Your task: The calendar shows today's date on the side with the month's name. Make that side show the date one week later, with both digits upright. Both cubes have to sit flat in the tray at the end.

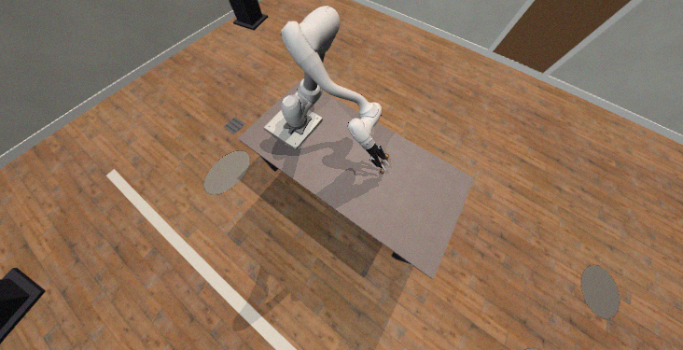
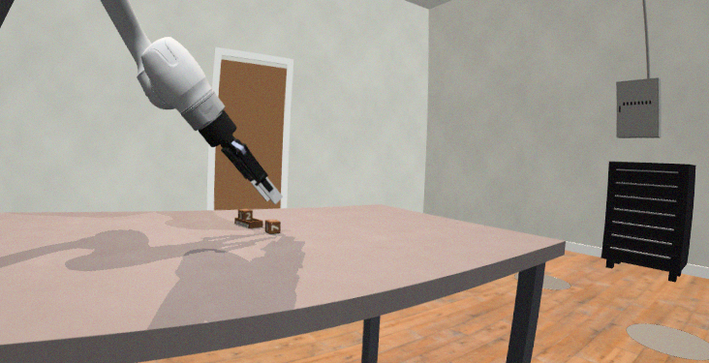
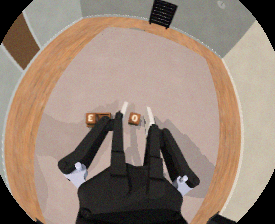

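Observation:
A small wooden tray (image 2: pixel 249 223) sits on the table with one wooden cube (image 2: pixel 244 215) in it; the cube's near face shows a 2. A second wooden cube (image 2: pixel 272 226) lies on the table just to the right of the tray, outside it. My gripper (image 2: pixel 272 196) hangs tilted in the air above and a little behind the loose cube, its fingers partly apart with nothing between them. In the wrist view the loose cube (image 3: pixel 135 119) appears beyond the gap between the fingertips, and the tray with its cube (image 3: pixel 97 119) lies to the left. The month's name is too small to read.
The calendar parts sit near the middle of the long grey-brown table (image 1: pixel 363 185). The arm's base (image 1: pixel 292 128) is bolted at one end of it. A black drawer cabinet (image 2: pixel 647 214) stands on the floor by the far wall.

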`<action>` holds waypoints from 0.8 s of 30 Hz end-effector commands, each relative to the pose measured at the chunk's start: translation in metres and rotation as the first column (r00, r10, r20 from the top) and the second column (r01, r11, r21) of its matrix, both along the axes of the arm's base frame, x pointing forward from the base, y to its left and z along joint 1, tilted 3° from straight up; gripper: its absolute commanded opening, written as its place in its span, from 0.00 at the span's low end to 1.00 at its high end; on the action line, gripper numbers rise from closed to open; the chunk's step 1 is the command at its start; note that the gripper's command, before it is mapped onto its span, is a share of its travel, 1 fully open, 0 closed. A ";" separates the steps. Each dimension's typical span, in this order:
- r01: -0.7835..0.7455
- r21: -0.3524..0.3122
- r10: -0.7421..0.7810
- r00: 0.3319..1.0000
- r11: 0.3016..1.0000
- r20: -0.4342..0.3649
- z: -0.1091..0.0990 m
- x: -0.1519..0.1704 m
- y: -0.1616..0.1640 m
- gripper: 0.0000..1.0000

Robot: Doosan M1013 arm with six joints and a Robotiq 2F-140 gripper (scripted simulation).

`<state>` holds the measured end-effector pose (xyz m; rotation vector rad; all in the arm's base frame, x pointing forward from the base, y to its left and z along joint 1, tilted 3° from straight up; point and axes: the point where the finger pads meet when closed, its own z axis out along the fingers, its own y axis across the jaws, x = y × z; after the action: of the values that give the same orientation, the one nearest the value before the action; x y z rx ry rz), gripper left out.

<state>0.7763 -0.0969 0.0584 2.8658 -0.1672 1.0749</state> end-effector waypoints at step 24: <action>0.010 -0.019 -0.009 0.999 1.000 0.039 -0.004 -0.004 -0.004 0.35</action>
<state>0.7719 -0.1005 0.0550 2.8259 -0.1712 1.1243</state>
